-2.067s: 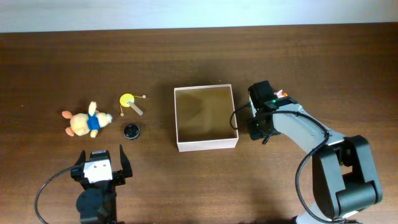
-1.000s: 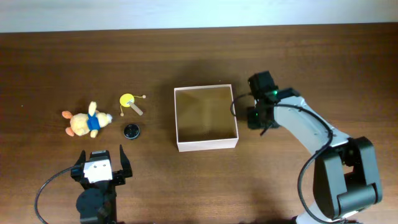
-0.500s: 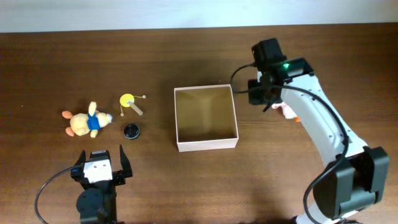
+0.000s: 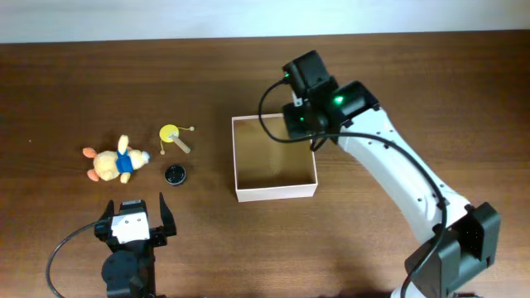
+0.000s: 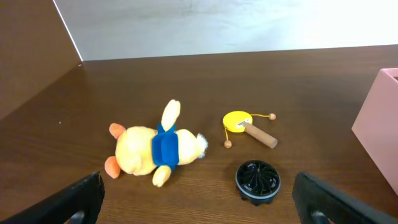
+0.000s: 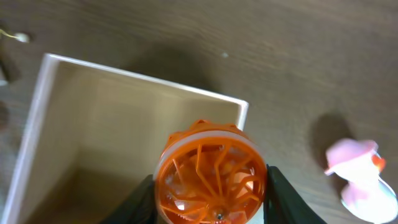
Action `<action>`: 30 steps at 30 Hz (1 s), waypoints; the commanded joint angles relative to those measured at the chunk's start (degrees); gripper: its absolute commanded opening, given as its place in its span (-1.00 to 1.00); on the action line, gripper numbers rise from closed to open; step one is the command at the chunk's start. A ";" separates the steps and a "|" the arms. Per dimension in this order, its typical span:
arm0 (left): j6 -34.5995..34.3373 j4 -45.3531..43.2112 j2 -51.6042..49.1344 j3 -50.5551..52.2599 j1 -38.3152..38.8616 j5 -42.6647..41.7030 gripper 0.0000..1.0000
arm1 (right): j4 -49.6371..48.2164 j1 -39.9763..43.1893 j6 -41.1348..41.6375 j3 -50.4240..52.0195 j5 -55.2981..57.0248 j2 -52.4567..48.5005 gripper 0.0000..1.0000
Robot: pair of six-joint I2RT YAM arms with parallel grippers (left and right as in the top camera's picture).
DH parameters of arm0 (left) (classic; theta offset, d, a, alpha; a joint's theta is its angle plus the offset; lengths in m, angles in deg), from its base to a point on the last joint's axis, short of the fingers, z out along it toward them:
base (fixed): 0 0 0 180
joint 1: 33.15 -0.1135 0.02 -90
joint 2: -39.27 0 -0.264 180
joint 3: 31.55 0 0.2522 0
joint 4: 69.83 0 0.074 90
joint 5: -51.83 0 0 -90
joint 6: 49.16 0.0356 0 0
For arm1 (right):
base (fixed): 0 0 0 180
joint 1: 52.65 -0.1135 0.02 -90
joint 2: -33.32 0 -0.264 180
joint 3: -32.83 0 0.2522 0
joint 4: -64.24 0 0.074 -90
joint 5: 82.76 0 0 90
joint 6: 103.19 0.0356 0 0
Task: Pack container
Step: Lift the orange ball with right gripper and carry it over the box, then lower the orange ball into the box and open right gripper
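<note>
The container [image 4: 275,193], a square white-walled box with a tan inside, stands mid-table with nothing showing in it. My right gripper [image 4: 303,124] hangs over its far right corner, shut on an orange finned wheel disc [image 6: 211,171]; in the right wrist view [image 6: 210,198] the box rim [image 6: 143,78] lies below the disc. My left gripper [image 4: 132,227] is open and empty near the front edge; in the left wrist view [image 5: 199,214] its fingers frame a black wheel disc [image 5: 258,180]. The box corner [image 5: 380,118] shows at the right there.
Left of the box lie a pale yellow plush with a blue shirt [image 4: 112,162], a yellow toy drum with a stick [image 4: 172,136] and the black disc [image 4: 174,174]. A pink toy [image 6: 357,171] lies on the table right of the box, hidden under my arm overhead.
My right gripper rose from the table right of the box and swung back and left, carrying the orange disc over the box's far right corner. The left arm has not moved.
</note>
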 commanded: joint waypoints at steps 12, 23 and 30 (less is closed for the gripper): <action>0.94 0.04 0.44 0.22 -0.04 -0.61 0.98 | -2.25 -2.14 -0.31 -1.18 0.92 -13.00 -0.34; 0.94 0.04 0.44 0.22 -0.04 -0.61 0.98 | -4.87 -1.95 -0.35 -1.18 1.18 -14.21 -0.35; 0.94 0.04 0.44 0.22 -0.04 -0.61 0.98 | -5.66 -1.92 -0.55 -1.14 1.16 -16.06 -0.34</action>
